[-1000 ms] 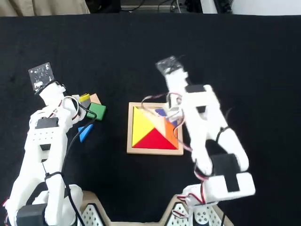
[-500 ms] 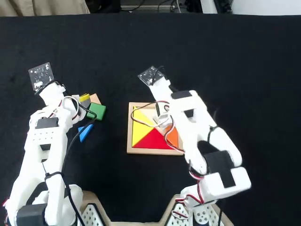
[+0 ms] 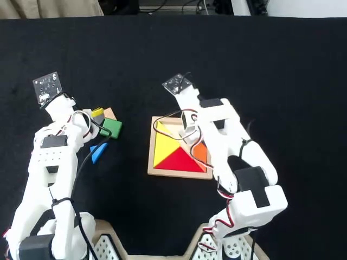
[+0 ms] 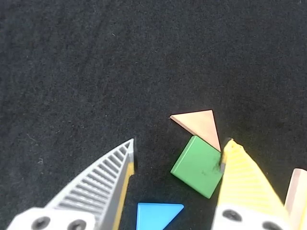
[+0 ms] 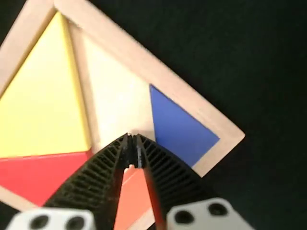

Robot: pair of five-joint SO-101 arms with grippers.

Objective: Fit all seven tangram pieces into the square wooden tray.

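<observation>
R gripper [image 5: 132, 140]: jaws closed tip to tip, holding nothing, over tray [image 5: 144, 61]. Blue piece [image 5: 180, 129] is beside one jaw, yellow triangle [image 5: 43, 110] beside the other. L gripper [image 4: 181, 143]: jaws open, green square [image 4: 197, 165] betw. them, touching one jaw; peach triangle [image 4: 199, 123] just past tips.

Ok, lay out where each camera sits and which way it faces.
High view: fixed above the table, looking down on tray, left arm and right arm.
Left wrist view: on left arm, facing down at green square; left jaws show, open.
Right wrist view: on right arm, facing down into tray; right jaws show, shut.
Shared: high and left wrist views both show the green square.
</observation>
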